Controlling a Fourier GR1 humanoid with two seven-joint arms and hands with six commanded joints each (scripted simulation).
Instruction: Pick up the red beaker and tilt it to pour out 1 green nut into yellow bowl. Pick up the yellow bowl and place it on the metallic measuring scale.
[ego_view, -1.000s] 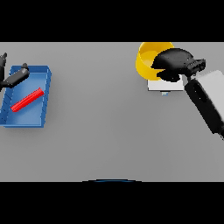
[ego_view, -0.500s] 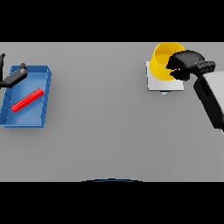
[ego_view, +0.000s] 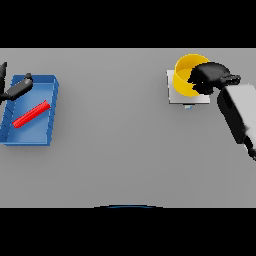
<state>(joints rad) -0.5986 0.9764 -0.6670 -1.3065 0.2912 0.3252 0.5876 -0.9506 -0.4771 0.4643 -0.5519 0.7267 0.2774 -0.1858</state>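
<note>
A: Where is the right robot hand (ego_view: 210, 76)?

B: At the far right of the worktop (ego_view: 120, 150), its fingers curled over the near right rim of the bowl (ego_view: 184, 74), pinching it.

A: And the bowl itself?

B: It is yellow and sits over the scale (ego_view: 176, 95), a pale square plate, covering its far part. I cannot tell whether the bowl rests on the plate or is held just above it.

A: The left robot hand (ego_view: 15, 90)?

B: At the far left edge, its fingers straight and loose, lying over the far left corner of a blue tray (ego_view: 50, 120).

A: What is in the tray?

B: The beaker (ego_view: 31, 114), red and lying on its side, slanted, just beside the left hand and not gripped.
</note>
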